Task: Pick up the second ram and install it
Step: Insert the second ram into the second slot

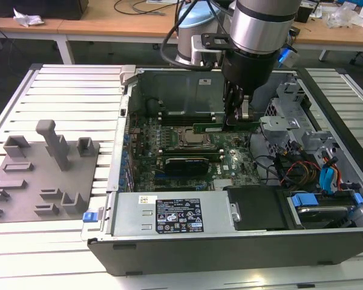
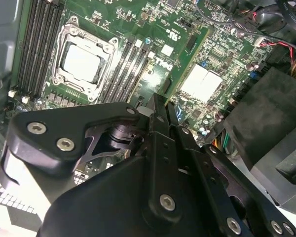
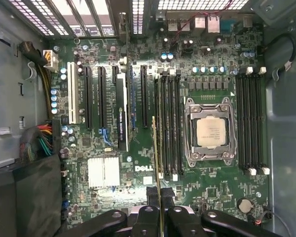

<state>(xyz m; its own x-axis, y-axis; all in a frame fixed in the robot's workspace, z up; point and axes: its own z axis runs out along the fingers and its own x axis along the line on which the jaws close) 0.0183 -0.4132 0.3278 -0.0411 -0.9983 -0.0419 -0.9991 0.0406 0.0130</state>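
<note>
The second ram (image 1: 221, 127) is a long green stick held level above the motherboard (image 1: 230, 160), just beyond the CPU socket (image 1: 190, 138). My gripper (image 1: 239, 121) is shut on the middle of it, coming down from above. In the first wrist view the second ram (image 3: 155, 148) shows edge-on, running out from my gripper (image 3: 160, 203) alongside the dark memory slots (image 3: 168, 123) next to the CPU socket (image 3: 209, 132). The second wrist view has the second ram (image 2: 185, 55) slanting away from my gripper (image 2: 160, 106) over the board.
The open computer case (image 1: 169, 238) lies on a slatted metal table. A black card (image 1: 184, 164) stands in a slot in front of the socket. Cables and drive bays (image 1: 317, 175) crowd the exterior view's right. Grey fixture blocks (image 1: 45, 163) sit outside the case on the left.
</note>
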